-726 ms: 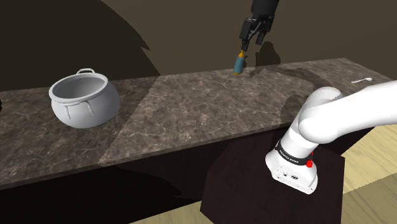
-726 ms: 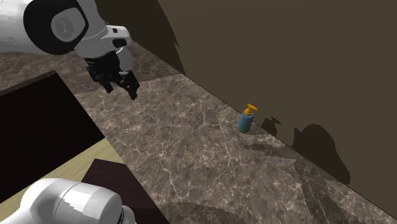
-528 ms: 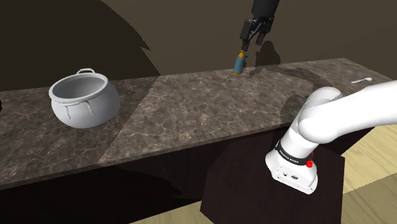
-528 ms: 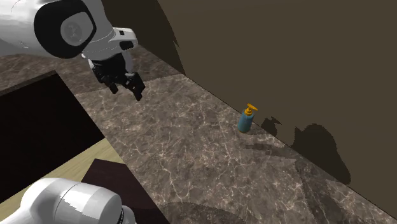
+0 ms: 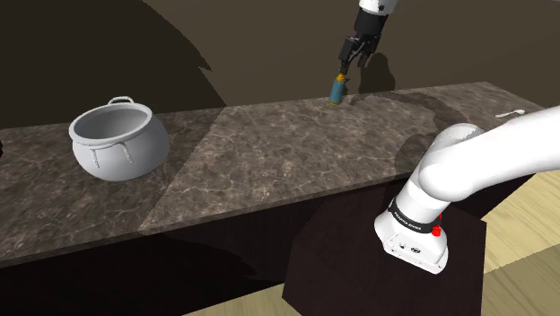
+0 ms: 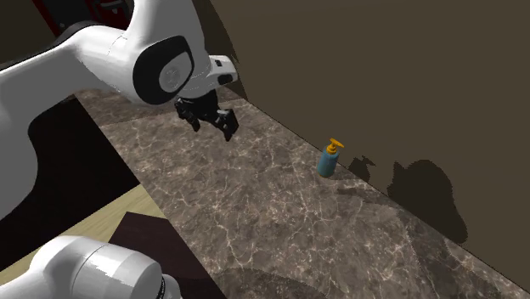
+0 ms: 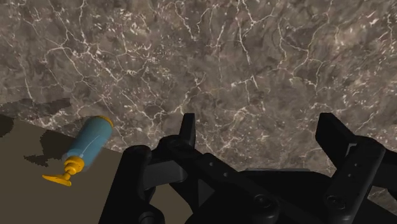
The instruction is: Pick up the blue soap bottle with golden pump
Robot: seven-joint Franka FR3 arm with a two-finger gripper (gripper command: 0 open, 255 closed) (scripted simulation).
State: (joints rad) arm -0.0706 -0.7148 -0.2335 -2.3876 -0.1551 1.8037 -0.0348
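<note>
Nearest, the dark box stand (image 5: 332,260) carries the white arm (image 5: 467,166). Beyond it, a dark brown marbled stone counter (image 5: 269,153) bears a pale grey two-handled pot (image 5: 117,139). The all-black two-finger gripper (image 5: 351,63) (image 6: 214,127) (image 7: 259,130) hangs above the counter with its fingers apart, clasping nothing. Farthest, the blue soap bottle with golden pump (image 5: 337,90) (image 6: 327,161) (image 7: 92,141) stands upright beside the brown wall (image 5: 269,54), clear of the fingers.

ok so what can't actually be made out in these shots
Shoulder view: the small white object at the counter's right end is too small to identify.
Shoulder view: the floor of the grey pot is hidden by its own wall.
Shoulder view: the arm above the gripper is cut off by the top edge.
Any label on the soap bottle: too small to tell.
</note>
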